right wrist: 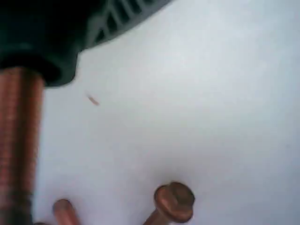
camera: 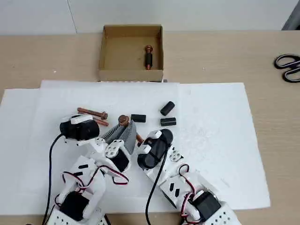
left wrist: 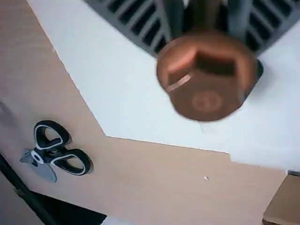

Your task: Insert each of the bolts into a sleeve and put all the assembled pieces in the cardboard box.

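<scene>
Light wooden table (camera: 225,51), with white paper (camera: 211,140) spread over its middle and near part; beyond the far edge, a pale wall. At the far side, just past the paper's edge, an open cardboard box (camera: 107,51) with one assembled piece (camera: 148,58) lying inside, long axis near to far, head toward the wall. Off at the table's right edge, black-handled scissors (camera: 288,67), well apart from everything else. On the paper, two loose bolts (camera: 92,112) side by side near the left arm, and three loose black sleeves (camera: 168,122) between the arms and the box. Clamped between the grey ribbed fingers (left wrist: 131,16) of the left gripper (camera: 124,129), a copper bolt (left wrist: 206,77), over the paper just in front of both arms. Long axis slanted across the table: flanged hex head toward the box and a little to the left, threaded shank (right wrist: 18,140) running back toward the right arm and vanishing into something dark at the right gripper (camera: 141,140); sleeve or gripper part, not to be told. Open or closed there, likewise not to be told. Past the shank in the right wrist view, the head of one loose bolt and the shank end of the other on the paper.
</scene>
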Robot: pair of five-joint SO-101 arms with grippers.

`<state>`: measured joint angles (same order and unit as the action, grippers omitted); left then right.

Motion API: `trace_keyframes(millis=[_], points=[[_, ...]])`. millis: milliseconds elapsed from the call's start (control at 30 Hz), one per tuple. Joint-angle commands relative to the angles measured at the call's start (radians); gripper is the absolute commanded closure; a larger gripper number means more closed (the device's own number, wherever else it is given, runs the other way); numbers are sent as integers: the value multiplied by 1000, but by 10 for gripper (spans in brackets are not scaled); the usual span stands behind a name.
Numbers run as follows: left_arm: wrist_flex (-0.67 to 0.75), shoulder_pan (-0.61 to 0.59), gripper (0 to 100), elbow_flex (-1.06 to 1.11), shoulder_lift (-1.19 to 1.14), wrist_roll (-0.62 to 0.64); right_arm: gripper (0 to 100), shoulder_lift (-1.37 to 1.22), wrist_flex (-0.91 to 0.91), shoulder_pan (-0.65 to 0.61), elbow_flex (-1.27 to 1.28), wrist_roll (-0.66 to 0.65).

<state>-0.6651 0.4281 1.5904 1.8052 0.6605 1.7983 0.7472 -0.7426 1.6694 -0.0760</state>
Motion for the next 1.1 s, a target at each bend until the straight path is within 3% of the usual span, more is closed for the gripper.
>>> trace_keyframes(millis=[0,233,1067], points=[[-23,12,994,-47,9,6,995,15,-41,10,15,3],[-115,77,994,-48,9,6,995,15,-48,35,15,3],[-117,80,994,90,6,3,995,16,-163,-58,15,-103]])
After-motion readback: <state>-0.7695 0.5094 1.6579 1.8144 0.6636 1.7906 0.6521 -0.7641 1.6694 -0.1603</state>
